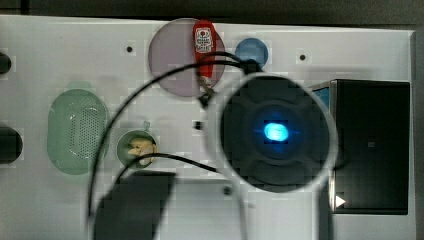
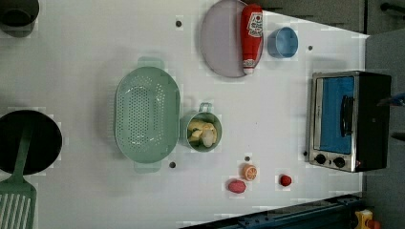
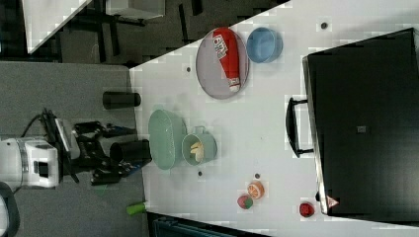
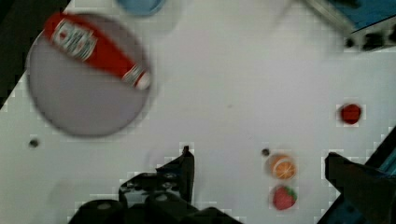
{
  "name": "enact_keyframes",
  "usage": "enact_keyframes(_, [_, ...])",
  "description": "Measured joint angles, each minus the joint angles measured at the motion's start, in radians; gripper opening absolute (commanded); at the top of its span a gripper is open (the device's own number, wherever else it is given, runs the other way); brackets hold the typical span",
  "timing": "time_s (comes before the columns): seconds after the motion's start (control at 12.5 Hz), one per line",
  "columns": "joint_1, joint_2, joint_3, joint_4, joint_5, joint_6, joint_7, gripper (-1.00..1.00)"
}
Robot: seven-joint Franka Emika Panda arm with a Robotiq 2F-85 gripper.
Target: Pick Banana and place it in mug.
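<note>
So the white tabletop (image 2: 95, 38) carries a black toaster oven (image 2: 351, 121) with a blue door at the left view's right edge. Next biggest is the perforated green oval basket (image 2: 145, 114), then the greyish round plate (image 2: 222, 40) with a red ketchup bottle (image 2: 251, 36) lying across it and a small blue bowl (image 2: 282, 42) just beside.

The mug (image 2: 201, 132) sits right against the basket's side, and the banana (image 2: 201, 133) is already in it; you can see the pale curved piece inside in the top view too (image 1: 141, 149).

The tool (image 4: 261, 179) is spread wide and holds nothing, its two dark fingers (image 4: 184, 170) well apart in the wrist view, hanging over bare tabletop with the orange slice (image 4: 282, 166) and a strawberry (image 4: 284, 197) between them. Another small red fruit (image 4: 350, 113) lies farther off.
</note>
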Motion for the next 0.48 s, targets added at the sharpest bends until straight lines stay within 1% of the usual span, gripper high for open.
enact_keyframes(0.08, [-0.013, -0.005, -0.010, -0.009, 0.002, 0.002, -0.001, 1.00])
enact_keyframes(0.32, [-0.054, 0.027, 0.006, -0.001, 0.013, 0.000, 0.008, 1.00])
enact_keyframes(0.48, [-0.030, 0.041, -0.002, -0.013, -0.002, 0.023, 0.008, 1.00])
